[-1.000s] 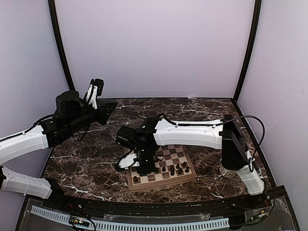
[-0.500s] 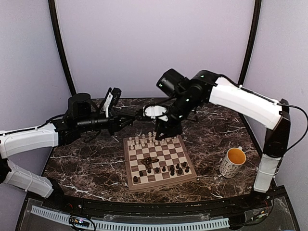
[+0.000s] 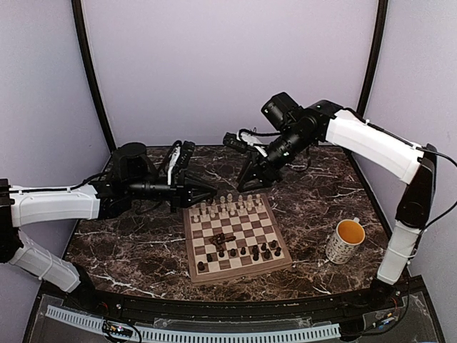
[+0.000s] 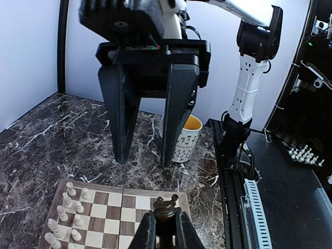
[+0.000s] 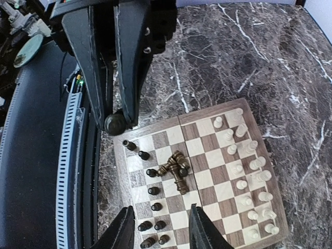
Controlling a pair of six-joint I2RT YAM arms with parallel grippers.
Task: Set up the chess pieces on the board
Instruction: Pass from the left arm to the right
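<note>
Left wrist view: left gripper (image 4: 165, 228) is clamped on a dark crowned piece (image 4: 165, 206), which sits upright between the fingertips with its crown poking out, near the board (image 4: 111, 212) edge (likely held out so the right gripper can take it). Right gripper (image 5: 158, 228) hovers high, jaws spread wide and empty, probably ready to take the piece. Toppled dark pieces (image 5: 176, 168) lie mid-board, well apart from its fingers.

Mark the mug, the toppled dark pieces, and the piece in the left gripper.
mug (image 3: 341, 250): top external view, side wall.
toppled dark pieces (image 5: 177, 170): right wrist view, middle of the pile.
held dark piece (image 4: 165, 207): left wrist view, its head.
</note>
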